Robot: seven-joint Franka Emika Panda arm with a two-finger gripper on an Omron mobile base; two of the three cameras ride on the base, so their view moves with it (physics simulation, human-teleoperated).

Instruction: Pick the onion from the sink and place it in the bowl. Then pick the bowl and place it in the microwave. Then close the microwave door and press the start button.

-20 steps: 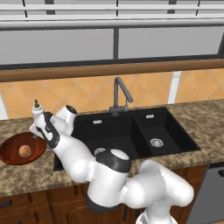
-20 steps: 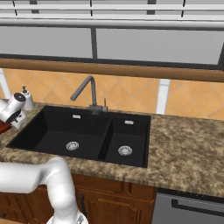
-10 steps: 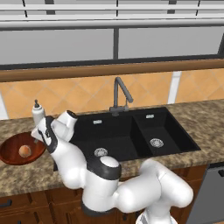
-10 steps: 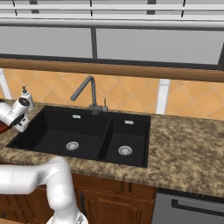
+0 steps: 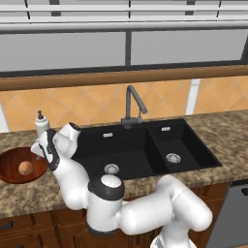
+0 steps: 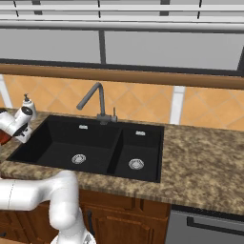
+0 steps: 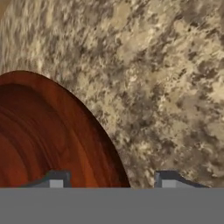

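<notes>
Two-finger gripper (image 7: 113, 180) straddling the rim of the wide shallow reddish-brown wooden bowl (image 7: 48, 144): one dark fingertip (image 7: 54, 179) over the glossy inside, the other over speckled brown granite counter (image 7: 175, 87) just outside. Jaws apart, a clear gap between the tips, rim between them; contact with the wood not clear, so an actual grip cannot be told. Left base view: same bowl (image 5: 12, 162) at far left on the counter (image 5: 227, 131), small round orange-tan onion (image 5: 25, 167) lying inside it, white wrist bent down over the bowl's right edge and hiding that part of the rim. Hand view: onion out of frame, wood grain and stone only. Right base view: just a red sliver of bowl (image 6: 2, 137) at the left edge behind the wrist. Small white soap bottle with dark pump (image 5: 41, 125) upright just behind the wrist. Black double-basin sink (image 5: 140, 150) to the right, round silver drains in both basins, grey gooseneck faucet (image 5: 131, 104) behind it.
</notes>
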